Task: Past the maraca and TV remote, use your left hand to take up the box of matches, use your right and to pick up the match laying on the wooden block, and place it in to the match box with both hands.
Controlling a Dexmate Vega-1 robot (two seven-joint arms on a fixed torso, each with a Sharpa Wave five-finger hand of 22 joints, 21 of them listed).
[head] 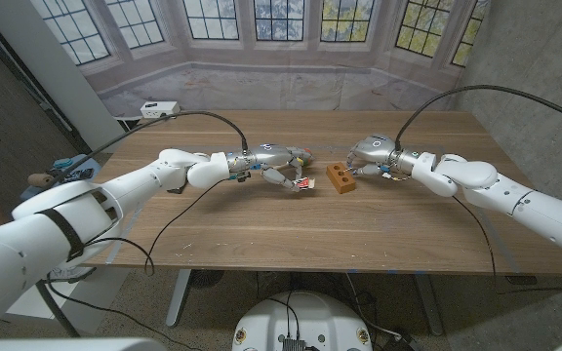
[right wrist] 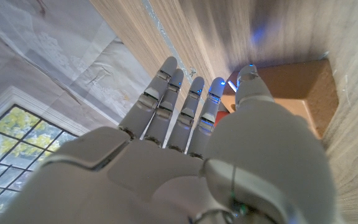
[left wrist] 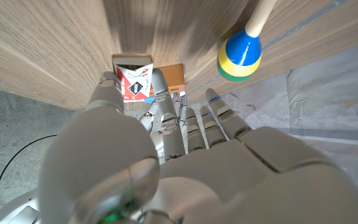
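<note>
Left hand [head: 273, 168] pinching the box of matches [head: 303, 184] between thumb and a finger, other fingers loosely spread, box held just off the worktop [head: 261, 229] ahead of the fingertips, red label facing the left wrist camera. Right hand [head: 371, 156] hovering at the wooden block [head: 340, 178], fingers extended side by side over it; cannot tell whether anything is pinched yet, and the match itself too small to make out in any view. Block just beyond the box, between the two hands. Maraca [left wrist: 241, 51] close beside the left hand's fingers. Likely trouble: a thin match rolling off the block or slipping between fingertips if pressed from above; box tilting or dropping from so light a pinch; block nudged along the wood by the right hand. Little room between the hands, so a hurried closing move risks knocking box against block. Plenty of bare wood toward the robot, worktop edges well away from both hands
</note>
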